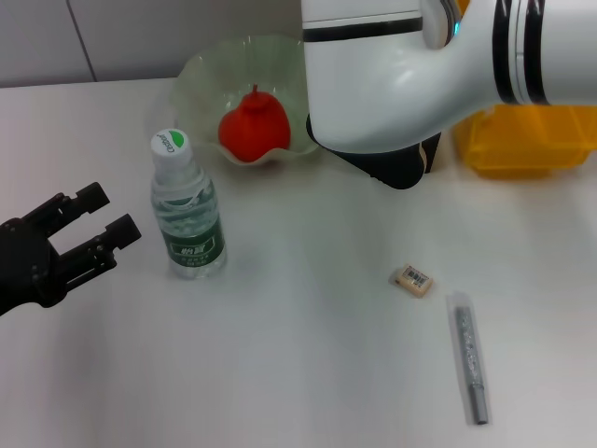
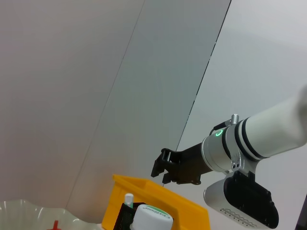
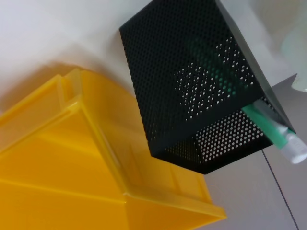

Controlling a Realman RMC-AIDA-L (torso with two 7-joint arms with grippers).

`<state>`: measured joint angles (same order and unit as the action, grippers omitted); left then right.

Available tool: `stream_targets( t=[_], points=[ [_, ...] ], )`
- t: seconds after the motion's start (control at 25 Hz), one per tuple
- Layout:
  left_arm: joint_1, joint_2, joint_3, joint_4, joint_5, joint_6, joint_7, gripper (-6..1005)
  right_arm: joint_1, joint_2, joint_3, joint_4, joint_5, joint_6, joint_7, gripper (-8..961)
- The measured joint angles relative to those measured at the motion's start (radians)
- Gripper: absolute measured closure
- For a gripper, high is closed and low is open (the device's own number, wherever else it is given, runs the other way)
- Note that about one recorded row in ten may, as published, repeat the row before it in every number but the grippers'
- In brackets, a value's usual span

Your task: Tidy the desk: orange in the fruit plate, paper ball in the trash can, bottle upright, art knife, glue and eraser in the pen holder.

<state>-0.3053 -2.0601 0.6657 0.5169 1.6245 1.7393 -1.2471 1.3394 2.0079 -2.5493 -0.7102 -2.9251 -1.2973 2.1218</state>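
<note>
Head view: your right arm (image 1: 438, 75) crosses the far side of the desk (image 1: 308, 373), hiding part of the plate (image 1: 201, 79), most of the pen holder (image 1: 431, 154) and part of the yellow bin (image 1: 522, 145). Its wrist hangs over the holder.

Right gripper (image 2: 165, 167): seen only from the left wrist view, as a dark shape past the arm's end. It is partly open and most likely holds something; you cannot tell what.

Left gripper (image 1: 89, 233): raised at the desk's left edge, fingers (image 1: 93, 198) spread apart, nothing between them. It is near the bottle (image 1: 187, 210) but apart from it.

Count:
- One bottle, upright, white cap with a green label, in front of the plate.
- One orange-red fruit (image 1: 254, 121), in the plate.
- One eraser (image 1: 413, 279), flat on the desk, right of centre.
- One grey knife (image 1: 469, 359), flat, just beside the eraser on the near side, apart from it.
- One glue stick (image 3: 276, 134), leaning in the holder's corner, cap end poking above the rim in the right wrist view.
- One mesh holder, one bin, standing side by side; you cannot tell whether they touch.

Room: the desk between bottle and eraser lies open, as does the near-left area. The knife sits close to the near edge.
</note>
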Motion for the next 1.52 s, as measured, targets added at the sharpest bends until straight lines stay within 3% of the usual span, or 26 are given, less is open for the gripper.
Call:
stream_targets(
  t=[0.28, 0.36, 0.44, 0.64, 0.68, 0.76, 0.8, 0.88, 0.92, 0.96, 1.0, 1.04, 1.12, 1.16, 1.2, 1.24, 1.28, 1.32, 1.4, 1.52],
  points=[
    [0.002, 0.001, 0.000, 0.000, 0.000, 0.003, -0.002, 212, -0.011, -0.011, 0.039, -0.049, 0.000, -0.024, 0.033, 673],
    [0.002, 0.002, 0.000, 0.000, 0.000, 0.005, -0.004, 212, -0.026, -0.028, 0.075, -0.097, 0.000, -0.040, 0.040, 673],
    [0.002, 0.003, 0.000, 0.000, 0.000, 0.006, -0.005, 212, -0.073, -0.062, 0.169, -0.211, 0.000, -0.064, 0.043, 673],
    [0.000, 0.003, 0.000, 0.000, 0.003, 0.006, -0.003, 212, -0.102, -0.079, 0.249, -0.284, -0.001, -0.081, 0.047, 674],
    [0.000, 0.002, 0.000, 0.000, 0.004, 0.006, -0.003, 212, -0.131, -0.094, 0.311, -0.353, -0.002, -0.094, 0.049, 674],
    [0.000, 0.002, 0.000, 0.000, 0.006, 0.006, -0.003, 212, -0.151, -0.101, 0.345, -0.395, -0.002, -0.101, 0.048, 675],
    [0.000, 0.001, 0.000, 0.000, 0.009, 0.009, -0.006, 212, -0.201, -0.112, 0.416, -0.483, -0.002, -0.112, 0.039, 675],
    [0.001, 0.001, 0.000, 0.000, 0.009, 0.011, -0.006, 212, -0.231, -0.114, 0.458, -0.532, -0.002, -0.119, 0.027, 676],
    [0.001, 0.000, 0.000, 0.000, 0.009, 0.016, -0.008, 212, -0.301, -0.109, 0.550, -0.635, -0.002, -0.128, -0.002, 676],
    [0.001, 0.000, 0.000, 0.000, 0.009, 0.016, -0.008, 212, -0.301, -0.109, 0.550, -0.635, -0.002, -0.128, -0.002, 677],
    [0.001, 0.001, 0.000, 0.000, 0.009, 0.023, -0.008, 212, -0.378, -0.091, 0.630, -0.737, -0.002, -0.128, -0.031, 677],
    [0.001, 0.001, 0.000, 0.000, 0.009, 0.023, -0.008, 212, -0.378, -0.091, 0.630, -0.737, -0.002, -0.128, -0.031, 677],
    [0.001, 0.001, 0.000, 0.000, 0.009, 0.031, -0.008, 212, -0.456, -0.062, 0.701, -0.826, -0.002, -0.117, -0.061, 678],
    [0.002, 0.002, 0.000, 0.000, 0.009, 0.033, -0.009, 212, -0.496, -0.043, 0.740, -0.870, -0.002, -0.110, -0.075, 678],
    [0.001, 0.004, 0.000, 0.000, 0.009, 0.034, -0.009, 212, -0.572, 0.004, 0.807, -0.940, -0.001, -0.098, -0.091, 678],
    [0.001, 0.004, 0.000, 0.000, 0.009, 0.034, -0.009, 212, -0.572, 0.004, 0.807, -0.940, -0.001, -0.098, -0.091, 678],
    [0.000, 0.005, 0.000, 0.000, 0.009, 0.035, -0.009, 212, -0.633, 0.044, 0.847, -0.989, 0.000, -0.077, -0.094, 678],
    [-0.002, 0.006, 0.000, 0.000, 0.009, 0.035, -0.009, 212, -0.633, 0.044, 0.847, -0.989, 0.000, -0.077, -0.094, 679],
    [-0.005, 0.007, 0.000, 0.000, 0.009, 0.036, -0.009, 212, -0.710, 0.074, 0.859, -1.028, 0.002, -0.039, -0.063, 679],
    [-0.007, 0.008, 0.002, 0.000, 0.011, 0.037, -0.009, 212, -0.747, 0.076, 0.850, -1.036, 0.010, -0.010, -0.001, 679]
  ],
)
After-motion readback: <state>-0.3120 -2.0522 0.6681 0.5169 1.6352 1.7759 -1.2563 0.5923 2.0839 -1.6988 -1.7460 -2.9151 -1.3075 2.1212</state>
